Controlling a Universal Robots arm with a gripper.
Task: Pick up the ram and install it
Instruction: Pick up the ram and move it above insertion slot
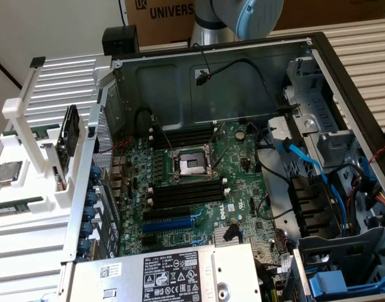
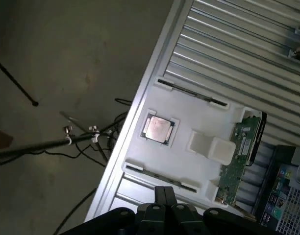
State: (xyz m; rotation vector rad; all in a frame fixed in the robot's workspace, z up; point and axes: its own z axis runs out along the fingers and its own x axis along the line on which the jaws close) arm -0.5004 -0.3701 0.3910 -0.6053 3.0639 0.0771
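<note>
The ram [image 2: 160,177] is a long, thin, dark-green stick. It sits on edge in a slot of the white holder [image 2: 199,117], beneath the pincer [image 2: 164,195] and not touching it.

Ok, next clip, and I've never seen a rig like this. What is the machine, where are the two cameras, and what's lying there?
The machine is a single robot arm. The exterior view, from a camera off the arm, shows its grey and blue joint behind an open computer case. Inside the case lies the green motherboard with long black memory slots. Beside the case, at the exterior view's left, sits a white tray of parts. The wrist view comes from a camera on the arm, looking past the dark gripper at that tray. It holds a square silver processor, a thin ram stick along each of two edges, and a green card standing on edge. The gripper hangs above the tray, touching no part.
</note>
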